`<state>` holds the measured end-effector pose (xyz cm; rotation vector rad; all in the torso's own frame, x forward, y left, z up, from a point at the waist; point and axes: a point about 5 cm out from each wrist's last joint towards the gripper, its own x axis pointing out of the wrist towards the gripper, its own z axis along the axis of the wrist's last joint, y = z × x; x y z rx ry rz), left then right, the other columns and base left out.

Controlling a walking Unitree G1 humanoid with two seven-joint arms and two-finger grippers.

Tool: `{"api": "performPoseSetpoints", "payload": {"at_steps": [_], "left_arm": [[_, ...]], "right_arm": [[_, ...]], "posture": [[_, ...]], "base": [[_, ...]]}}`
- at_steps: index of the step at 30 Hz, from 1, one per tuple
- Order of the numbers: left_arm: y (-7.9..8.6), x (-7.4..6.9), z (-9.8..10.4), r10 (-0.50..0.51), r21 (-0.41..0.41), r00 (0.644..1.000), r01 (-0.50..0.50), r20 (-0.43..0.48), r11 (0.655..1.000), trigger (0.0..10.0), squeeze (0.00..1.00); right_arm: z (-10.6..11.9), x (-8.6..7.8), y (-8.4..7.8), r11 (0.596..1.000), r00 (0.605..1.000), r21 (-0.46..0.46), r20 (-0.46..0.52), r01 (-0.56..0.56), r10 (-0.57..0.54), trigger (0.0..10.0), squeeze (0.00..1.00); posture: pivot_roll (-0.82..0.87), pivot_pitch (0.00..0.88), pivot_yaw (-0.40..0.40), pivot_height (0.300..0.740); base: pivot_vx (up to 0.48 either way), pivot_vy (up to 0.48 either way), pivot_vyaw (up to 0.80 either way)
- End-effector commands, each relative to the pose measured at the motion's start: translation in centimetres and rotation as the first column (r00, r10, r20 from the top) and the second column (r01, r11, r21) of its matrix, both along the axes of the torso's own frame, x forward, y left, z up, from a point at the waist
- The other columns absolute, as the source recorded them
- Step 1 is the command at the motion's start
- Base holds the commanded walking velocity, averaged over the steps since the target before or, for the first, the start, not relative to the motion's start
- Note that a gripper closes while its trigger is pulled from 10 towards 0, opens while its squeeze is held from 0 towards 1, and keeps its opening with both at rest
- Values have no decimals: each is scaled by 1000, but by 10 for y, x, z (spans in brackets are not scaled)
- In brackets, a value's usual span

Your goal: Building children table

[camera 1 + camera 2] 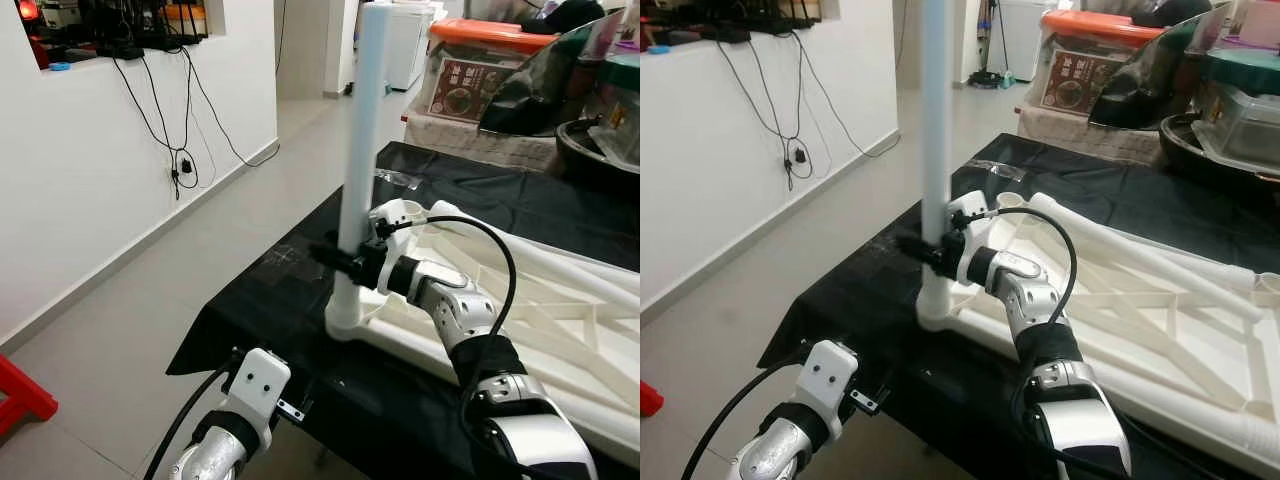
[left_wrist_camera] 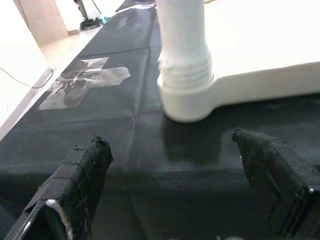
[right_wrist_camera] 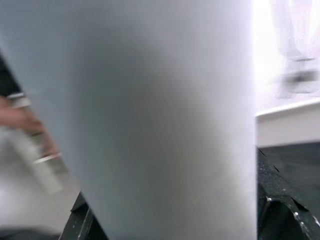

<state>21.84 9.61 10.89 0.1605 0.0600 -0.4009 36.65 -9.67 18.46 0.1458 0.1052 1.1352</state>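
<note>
left claw (image 2: 170,200) open just before the socket, right claw (image 1: 335,262) clamped around the upright white table leg (image 1: 365,150)

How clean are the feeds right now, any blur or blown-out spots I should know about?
Left and right eye views: mostly sharp, evenly lit, the right gripper and the white leg motion-blurred. Left wrist view: the tabletop is washed out, the left gripper soft. Right wrist view: the leg is a close blur, with overexposure in one corner.
</note>
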Motion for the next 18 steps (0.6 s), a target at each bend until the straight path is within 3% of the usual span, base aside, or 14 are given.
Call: {"api": "performPoseSetpoints", "payload": {"at_steps": [1,8,9,13,18], "left_arm": [[1,0,-4,7,11,1000,-7,-12,1000,10000,0],[1,-1,-4,2,15,1000,-2,-10,1000,10000,0],[1,-2,-4,2,15,1000,-2,-10,1000,10000,0],[1,-2,-3,4,15,1000,-3,-10,1000,10000,0],[2,-2,-3,4,15,1000,-4,-9,1000,10000,0]], "right_arm": [[-1,-7,18,981,981,13,-23,-192,192,10000,0],[2,-6,29,948,948,20,-14,-316,317,10000,0],[1,-6,31,948,948,3,-10,-318,318,0,0],[-1,-5,32,952,953,-15,-1,-304,304,0,0],[-6,2,27,993,993,-18,-4,-117,117,0,0]], "posture": [[205,0,-89,740],[215,0,-88,740],[217,0,-91,740],[216,0,-90,740],[210,0,-87,740]], "base": [[0,0,0],[0,0,0],[0,0,0],[0,0,0],[0,0,0]]}}
